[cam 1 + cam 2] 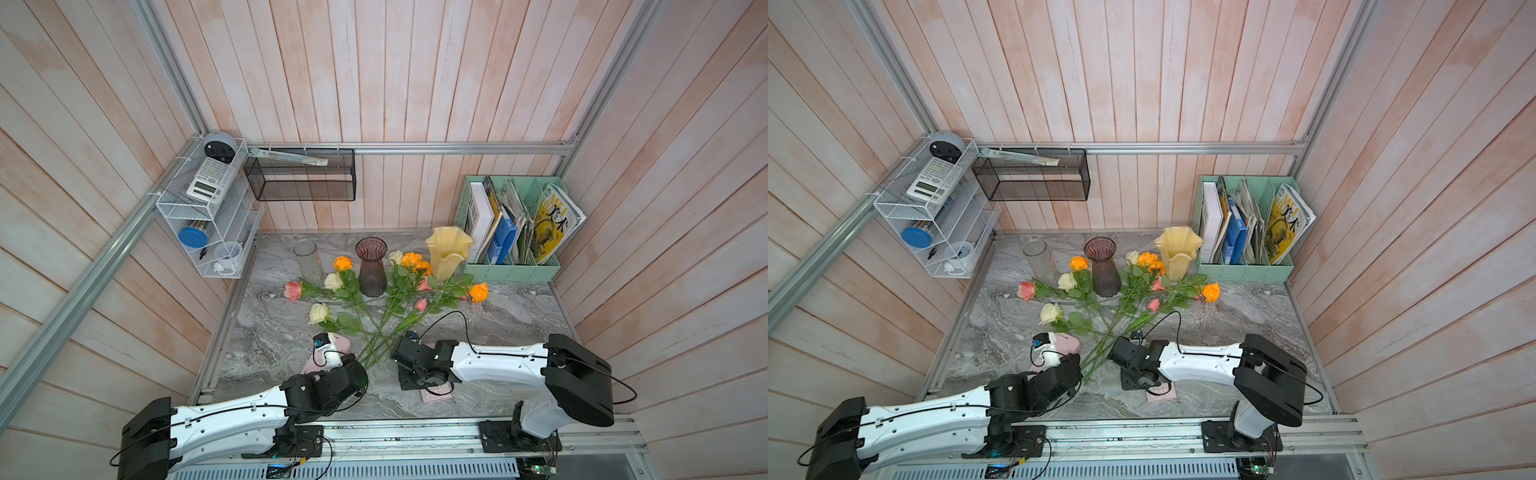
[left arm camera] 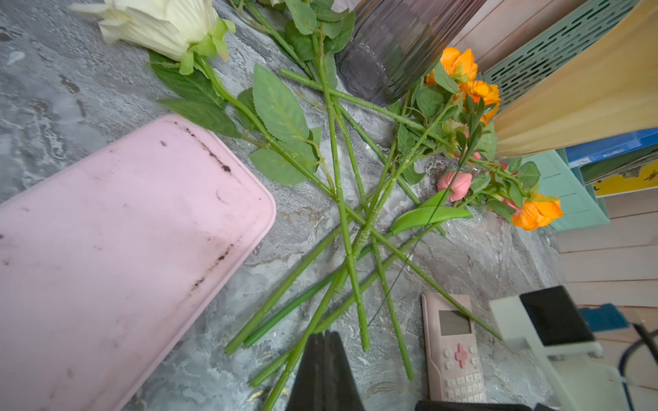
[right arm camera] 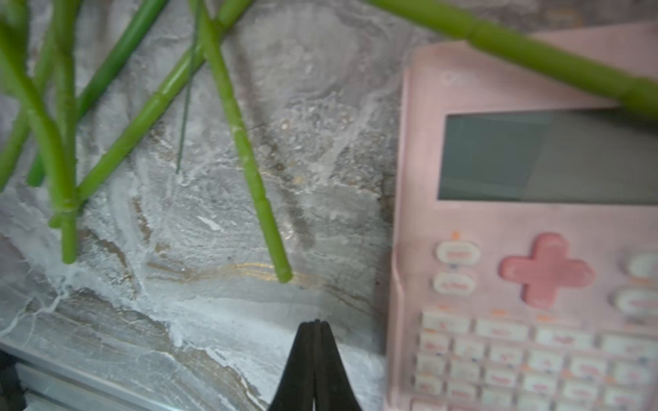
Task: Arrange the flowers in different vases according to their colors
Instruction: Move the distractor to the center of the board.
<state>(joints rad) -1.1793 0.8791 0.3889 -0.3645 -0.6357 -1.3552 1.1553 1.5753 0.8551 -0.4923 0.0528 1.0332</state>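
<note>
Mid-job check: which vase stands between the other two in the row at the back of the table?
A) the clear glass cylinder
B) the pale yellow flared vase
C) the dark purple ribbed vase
C: in a top view the dark purple ribbed vase stands between the clear glass cylinder on one side and the pale yellow flared vase on the other.

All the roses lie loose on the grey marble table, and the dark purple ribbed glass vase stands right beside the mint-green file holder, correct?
No: the pale yellow wavy-rimmed vase stands beside the mint-green file holder; the dark purple ribbed glass vase is mid-row, as both top views show. The rest is right.
</note>
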